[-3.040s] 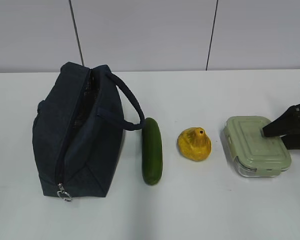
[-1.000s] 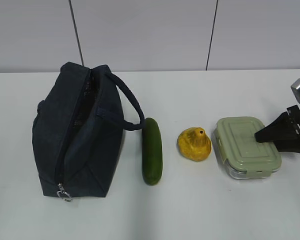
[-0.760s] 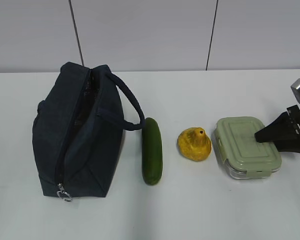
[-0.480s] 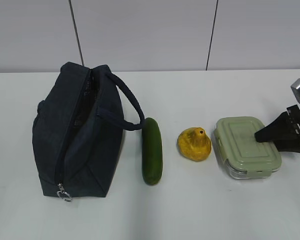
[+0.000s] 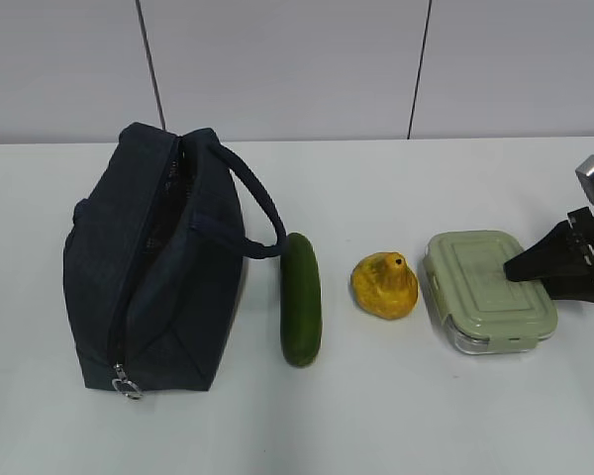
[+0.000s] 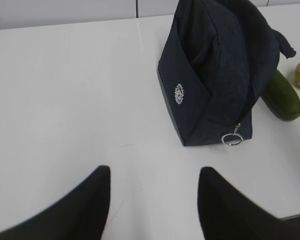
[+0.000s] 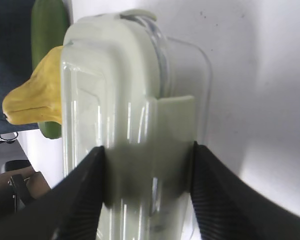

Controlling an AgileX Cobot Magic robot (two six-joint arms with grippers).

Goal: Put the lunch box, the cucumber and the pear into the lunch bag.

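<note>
While the right gripper (image 7: 146, 172) squeezes the right side of the lunch box (image 5: 489, 290) between its 2 black fingers (image 7: 80, 200), the box sits on the white table (image 5: 396, 416) at the right. The pear (image 5: 384, 285) is just left of it, then the cucumber (image 5: 301, 298), then the lunch bag (image 5: 153, 262). The left gripper (image 6: 154, 200) hangs open above bare table near the bag.

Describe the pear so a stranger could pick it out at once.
Start at the dark navy lunch bag on the table's left and move right past the cucumber. The pear sits next, before the lunch box. It is the only yellow, lumpy item, with a short stub top.
</note>
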